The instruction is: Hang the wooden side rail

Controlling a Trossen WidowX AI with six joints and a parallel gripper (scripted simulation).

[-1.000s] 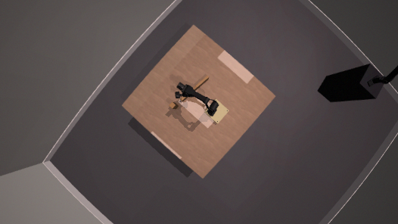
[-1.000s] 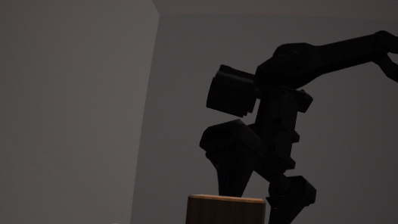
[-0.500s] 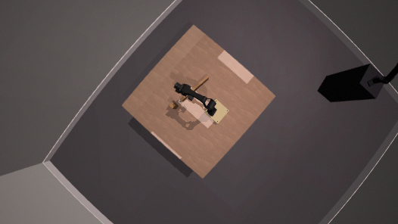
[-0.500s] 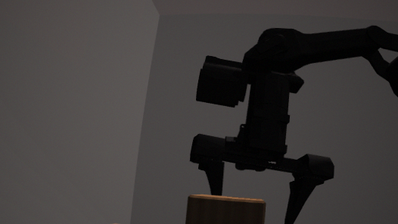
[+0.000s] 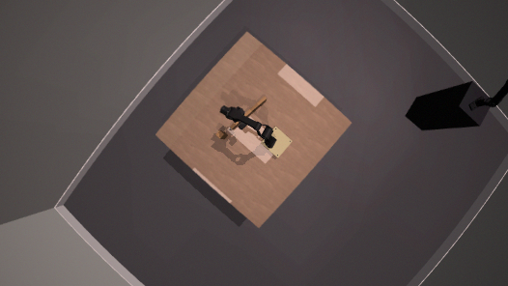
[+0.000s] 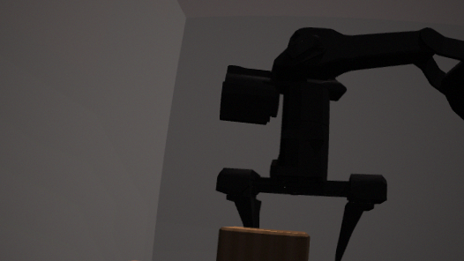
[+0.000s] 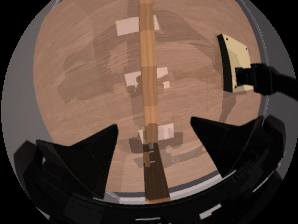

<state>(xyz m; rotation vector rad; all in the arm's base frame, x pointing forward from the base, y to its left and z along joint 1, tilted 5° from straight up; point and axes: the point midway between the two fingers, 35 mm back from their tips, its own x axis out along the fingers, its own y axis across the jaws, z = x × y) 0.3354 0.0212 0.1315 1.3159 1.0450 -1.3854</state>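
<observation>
The wooden side rail [image 5: 257, 105] [image 7: 148, 50] lies over the table, its far end away from the headboard post [image 5: 221, 134] [image 6: 263, 247] [image 7: 158, 180]. In the wrist view the rail's near end meets or overlaps the foot of the post's dark face. Small bits of steel hook [image 7: 151, 148] show there; whether they sit on the pins cannot be told, as the slot and pins are not clear. My gripper [image 7: 155, 124] is open and empty, pointing down above the rail, with one finger on each side of its line. In the exterior view it shows behind the post's top.
The arm's pale yellow base plate [image 5: 283, 141] [image 7: 239, 57] is on the table [image 5: 309, 159] [image 7: 90, 50], right of the rail in the wrist view. Pale patches [image 5: 300, 85] lie across the tabletop. The arm and its shadow cover part of the area near the rail.
</observation>
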